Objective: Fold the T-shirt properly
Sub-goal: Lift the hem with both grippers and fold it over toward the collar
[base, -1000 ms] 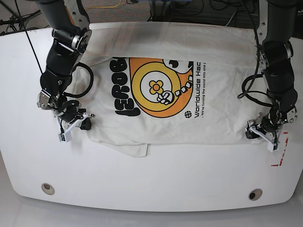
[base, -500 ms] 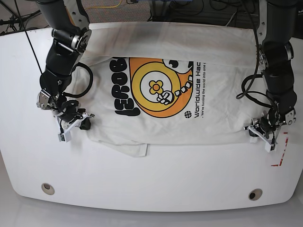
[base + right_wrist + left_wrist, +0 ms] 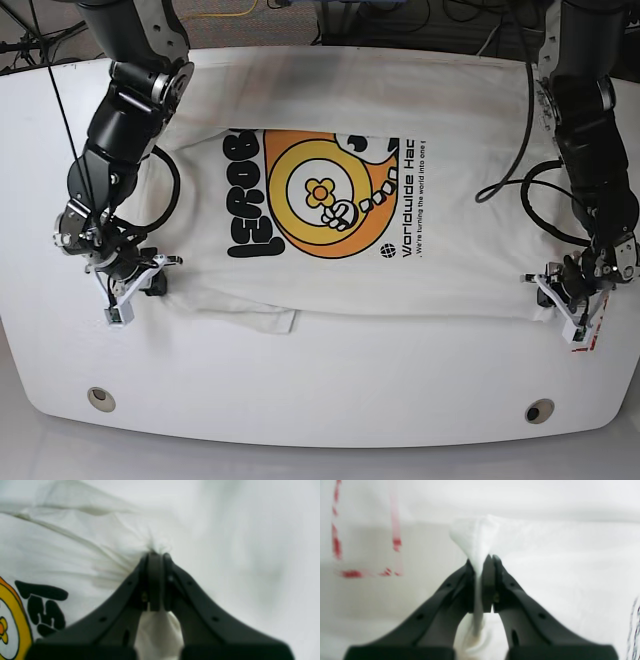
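- t-shirt [image 3: 330,190]: lay flat, print side up, across the white table [image 3: 320,400]; graphic [image 3: 330,205] & lettering faced the camera. near hem ran btwn the two grippers; small flap [image 3: 275,320] stuck out below hem, nearer the right arm.
- left gripper [image 3: 482,562]: jaws closed on a pinch of shirt fabric; cloth peaked up btwn the pads in wrist view. a sec earlier the jaws were apart at that corner, so grip was fresh. sat just beside red tape marks [image 3: 590,335] at table edge.
- right gripper [image 3: 156,555]: jaws closed on a bunch of shirt cloth, wrinkles fanning out from the pinch; no change in closure vs a sec ago.
- change: both arms had moved outward & toward the near edge w/ the cloth; shirt was dragged along, print sat lower & more centred than before, hem looked tauter & straighter.
- meaning (judgement): both near corners secured, shirt tensioned; likely early stage, already lifting hem to carry it over for first fold. fold itself not yet done.
- risk (judgement): thin pinches could slip under tension; stray flap may tuck in crooked.
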Motion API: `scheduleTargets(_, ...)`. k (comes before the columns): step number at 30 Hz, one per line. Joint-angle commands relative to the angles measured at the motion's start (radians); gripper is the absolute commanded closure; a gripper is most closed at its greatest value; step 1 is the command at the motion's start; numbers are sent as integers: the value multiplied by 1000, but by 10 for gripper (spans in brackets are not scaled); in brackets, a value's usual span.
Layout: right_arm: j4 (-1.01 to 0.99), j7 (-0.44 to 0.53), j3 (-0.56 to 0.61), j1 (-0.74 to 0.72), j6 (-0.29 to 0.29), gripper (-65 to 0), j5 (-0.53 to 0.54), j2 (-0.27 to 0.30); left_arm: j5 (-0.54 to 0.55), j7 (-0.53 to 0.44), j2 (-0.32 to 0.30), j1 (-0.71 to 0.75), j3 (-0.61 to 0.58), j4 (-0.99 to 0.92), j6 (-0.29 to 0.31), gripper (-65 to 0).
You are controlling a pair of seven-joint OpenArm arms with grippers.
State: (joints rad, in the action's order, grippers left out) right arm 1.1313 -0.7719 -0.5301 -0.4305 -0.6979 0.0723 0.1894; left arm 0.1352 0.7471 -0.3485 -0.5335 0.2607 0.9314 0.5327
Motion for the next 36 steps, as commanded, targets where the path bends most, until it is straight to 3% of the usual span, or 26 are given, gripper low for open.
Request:
scheduleTargets(1,92,-21,-2,-24,0,0,11,20,8,35,-17,-12,2,90,2,0)
scheduleTargets(7,203,-114,-2,2,0,0,13,40,10,108,-16,40,4,229,46,0)
scheduleTargets(24,519,-237,-11,212,0,0,21,46,8,305,-16,276,45,661,152,0)
scheduleTargets(36,760,-369,-11,373,0,0,22,35,7,365,-16,462,151,825,165,0)
